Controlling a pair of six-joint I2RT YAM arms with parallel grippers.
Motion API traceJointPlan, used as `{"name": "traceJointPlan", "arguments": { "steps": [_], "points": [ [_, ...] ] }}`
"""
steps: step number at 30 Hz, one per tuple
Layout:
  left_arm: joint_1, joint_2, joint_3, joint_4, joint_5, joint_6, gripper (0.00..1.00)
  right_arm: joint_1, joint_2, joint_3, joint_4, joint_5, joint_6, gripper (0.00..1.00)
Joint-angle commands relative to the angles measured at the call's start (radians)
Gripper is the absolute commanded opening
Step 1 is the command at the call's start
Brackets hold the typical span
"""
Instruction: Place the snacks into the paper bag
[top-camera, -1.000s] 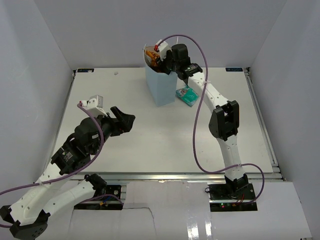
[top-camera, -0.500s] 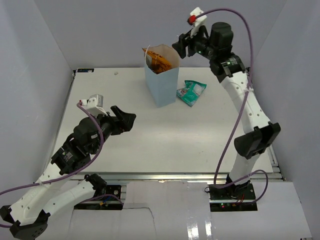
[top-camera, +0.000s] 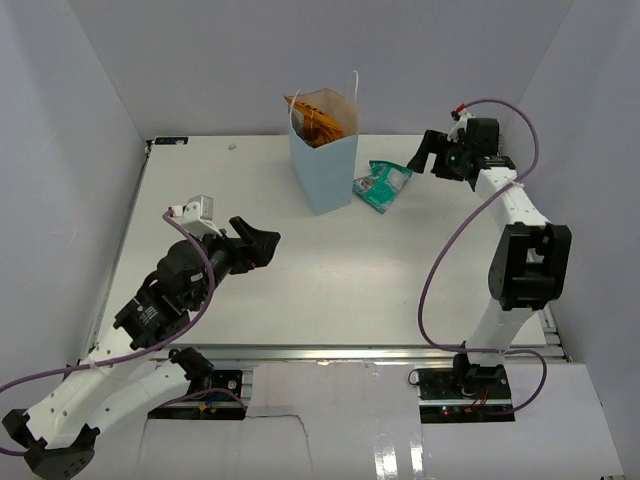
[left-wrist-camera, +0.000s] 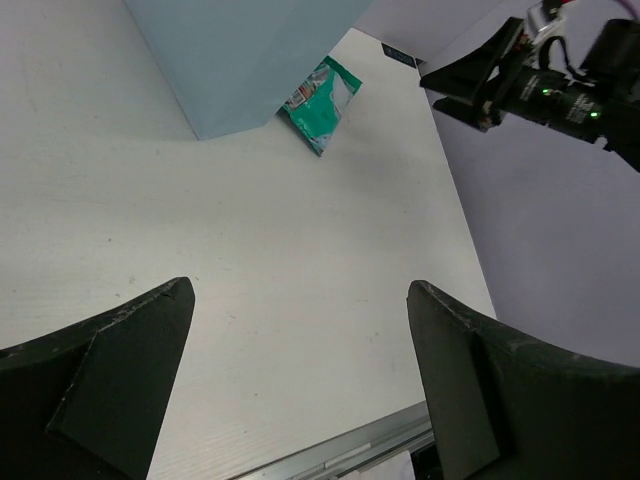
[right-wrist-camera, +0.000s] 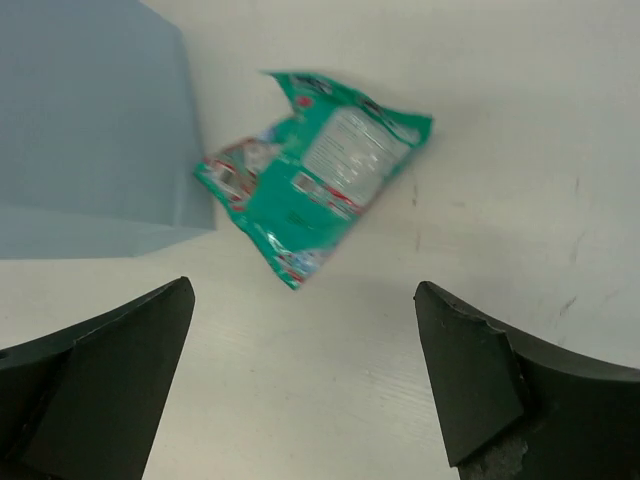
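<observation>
Pouch: teal, crinkled, flat, ahead of my right gripper, jaws apart; corner against bag. Left gripper likewise apart.

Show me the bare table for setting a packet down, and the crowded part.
Bare: the wide table stretch between left gripper and right arm, and the area left of the paper bag. Crowded: right of the bag, where the teal pouch lies near the right gripper.

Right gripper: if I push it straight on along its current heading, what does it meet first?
Most likely the teal pouch, lying on the table beside the paper bag; the wrist view shows it centred ahead of the open right gripper. Distance is unclear.
</observation>
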Motion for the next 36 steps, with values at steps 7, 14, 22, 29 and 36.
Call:
{"name": "traceJointPlan", "arguments": {
  "steps": [7,14,22,29,36],
  "points": [
    [0.003,0.122,0.022,0.054,0.086,-0.067,0.98,-0.063,0.285,0.089,0.101,-0.140,0.188,0.95],
    [0.001,0.160,0.008,0.068,0.094,-0.147,0.98,-0.069,0.488,0.262,0.167,-0.229,0.238,0.95],
    [0.001,0.205,0.025,0.077,0.102,-0.191,0.98,-0.069,0.640,0.336,0.236,-0.300,0.350,1.00],
    [0.003,0.230,0.031,0.077,0.115,-0.210,0.98,-0.060,0.691,0.303,0.359,-0.386,0.438,0.75],
    [0.003,0.217,0.024,0.078,0.122,-0.213,0.98,-0.056,0.700,0.253,0.435,-0.407,0.461,0.44]
  ]
}}
